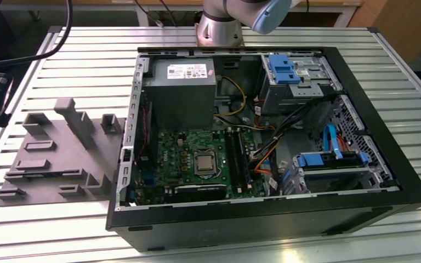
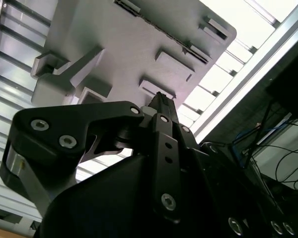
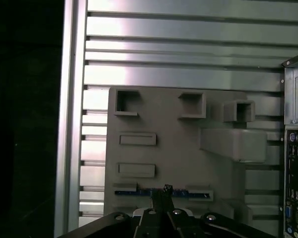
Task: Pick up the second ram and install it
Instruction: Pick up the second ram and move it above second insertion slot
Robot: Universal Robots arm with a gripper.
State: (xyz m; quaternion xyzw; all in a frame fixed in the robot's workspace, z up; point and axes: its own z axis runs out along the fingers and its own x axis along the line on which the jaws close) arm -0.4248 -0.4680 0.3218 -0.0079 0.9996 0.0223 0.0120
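Black metal gripper (image 3: 165, 190), fingertips seemingly pressed together on nothing, hangs above the slim, dark, flat second ram (image 3: 134, 192) lying in the grey moulded holder tray (image 3: 179, 148); pickup and installation both remain

No writing legible enough to read.
In the exterior view a white label (image 1: 187, 69) is sitting on the power supply (image 1: 180, 96) inside the open computer case (image 1: 386, 181), but its print is showing too small to make out.
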